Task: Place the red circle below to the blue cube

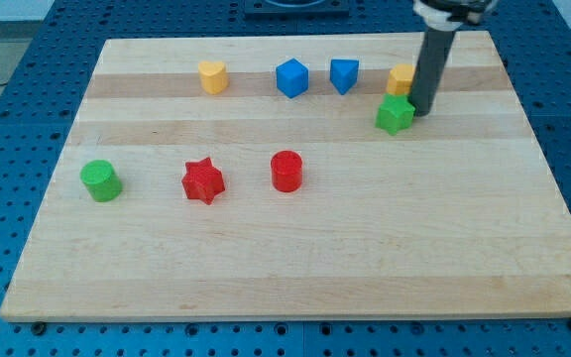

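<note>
One red circle far from my tip

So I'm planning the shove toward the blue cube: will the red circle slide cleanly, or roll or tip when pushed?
The red circle stands upright on a flat end on the smooth wooden board, so it will probably slide rather than roll. It looks short and squat, so tipping seems unlikely. Its round wall may slip off my tip if pushed off-centre; my tip is now far away, beside the green block.
</note>
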`<state>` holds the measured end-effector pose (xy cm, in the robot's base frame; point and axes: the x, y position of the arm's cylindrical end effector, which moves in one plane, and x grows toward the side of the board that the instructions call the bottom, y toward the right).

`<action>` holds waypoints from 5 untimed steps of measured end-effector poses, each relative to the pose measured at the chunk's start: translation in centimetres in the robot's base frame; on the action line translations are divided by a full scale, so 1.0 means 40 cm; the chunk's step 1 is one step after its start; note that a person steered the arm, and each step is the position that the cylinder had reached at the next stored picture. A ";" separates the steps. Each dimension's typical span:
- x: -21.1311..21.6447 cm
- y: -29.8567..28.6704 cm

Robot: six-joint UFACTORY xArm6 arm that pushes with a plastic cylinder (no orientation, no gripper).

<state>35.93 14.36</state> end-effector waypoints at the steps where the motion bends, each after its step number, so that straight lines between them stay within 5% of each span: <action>1: 0.010 0.037; 2: 0.180 0.105; 3: 0.360 -0.036; 5: 0.395 -0.294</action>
<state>51.71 2.59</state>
